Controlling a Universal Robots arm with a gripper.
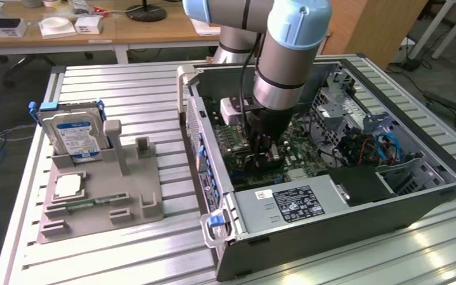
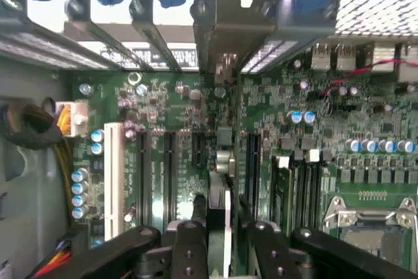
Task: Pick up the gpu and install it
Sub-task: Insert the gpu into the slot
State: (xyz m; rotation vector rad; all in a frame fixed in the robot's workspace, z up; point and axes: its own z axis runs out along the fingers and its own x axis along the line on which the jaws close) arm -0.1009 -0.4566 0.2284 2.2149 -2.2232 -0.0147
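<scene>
Claw pinches the gpu edge-on, low over the motherboard inside the computer case.

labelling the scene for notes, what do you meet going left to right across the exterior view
hard drive standing in the grey holder tray → open computer case, with the gripper down over the motherboard → blue cables inside the case toward the exterior view's right.
</scene>
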